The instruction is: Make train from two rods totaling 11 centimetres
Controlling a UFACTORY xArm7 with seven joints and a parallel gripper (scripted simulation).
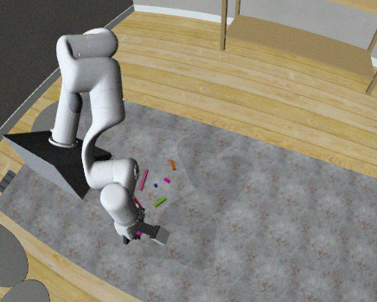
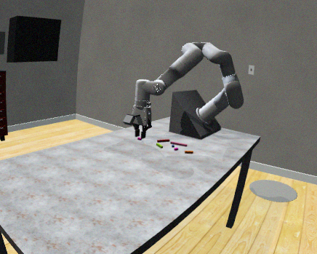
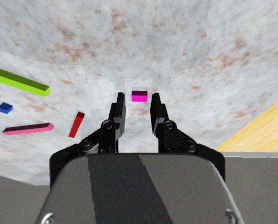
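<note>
A short magenta rod (image 1: 138,234) (image 2: 139,138) (image 3: 139,96) lies flat on the grey table (image 1: 255,221) (image 2: 80,185), apart from the other rods. My gripper (image 1: 132,237) (image 2: 140,135) (image 3: 138,101) hangs low over it, partly open and empty; in the wrist view the rod shows just past the fingertips, in line with the gap. The other rods lie nearer the base: red (image 1: 137,202) (image 2: 163,140) (image 3: 76,124), pink (image 1: 143,179) (image 2: 178,143) (image 3: 28,129), lime (image 1: 160,202) (image 2: 159,145) (image 3: 24,82), blue (image 1: 156,185) (image 2: 172,146) (image 3: 5,107), a second magenta rod (image 1: 166,180) (image 2: 176,148) and orange (image 1: 173,164) (image 2: 188,151).
The arm's black wedge base (image 1: 52,156) (image 2: 193,116) stands behind the rods. The table's edge is close to the gripper, with wooden floor (image 3: 250,130) beyond it in the wrist view.
</note>
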